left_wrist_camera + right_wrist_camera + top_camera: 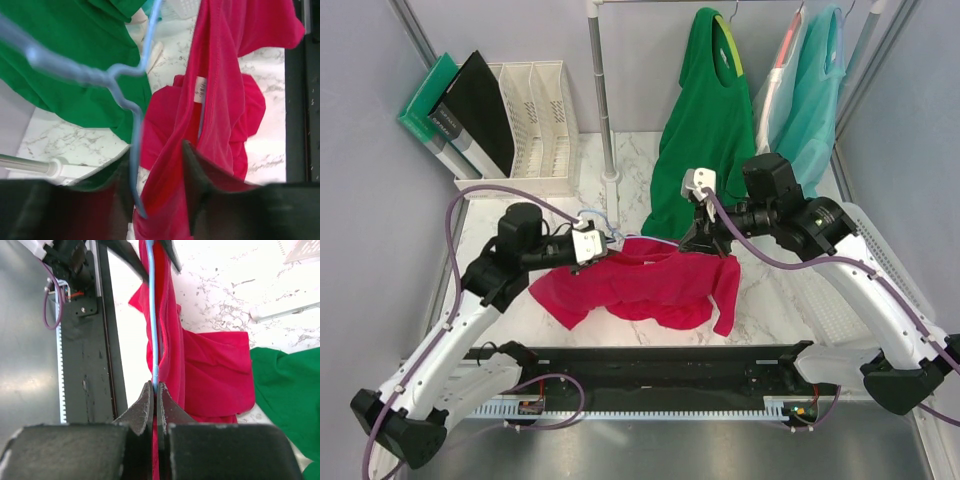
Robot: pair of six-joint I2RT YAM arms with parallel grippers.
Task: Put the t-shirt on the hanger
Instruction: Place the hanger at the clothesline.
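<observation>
The crimson t-shirt [640,285] hangs bunched between my two grippers, its lower part draped on the marble table [770,290]. The light-blue wire hanger [603,225] runs inside the shirt, with its hook sticking out by my left gripper [608,240]. In the left wrist view the hook [120,82] is in front of the fingers, and shirt fabric [220,90] and one wire fill the gap of the gripper [156,147]. My right gripper [705,235] is shut on the hanger wire [153,315] with shirt fabric [210,370] beside it; the gripper [156,386] is pinched tight.
A dark green t-shirt [705,120] and a teal t-shirt [820,90] hang on the rail at the back. The rail's post [603,100] stands behind my left gripper. A white file holder [535,115] is at back left, and a black base rail [650,365] is in front.
</observation>
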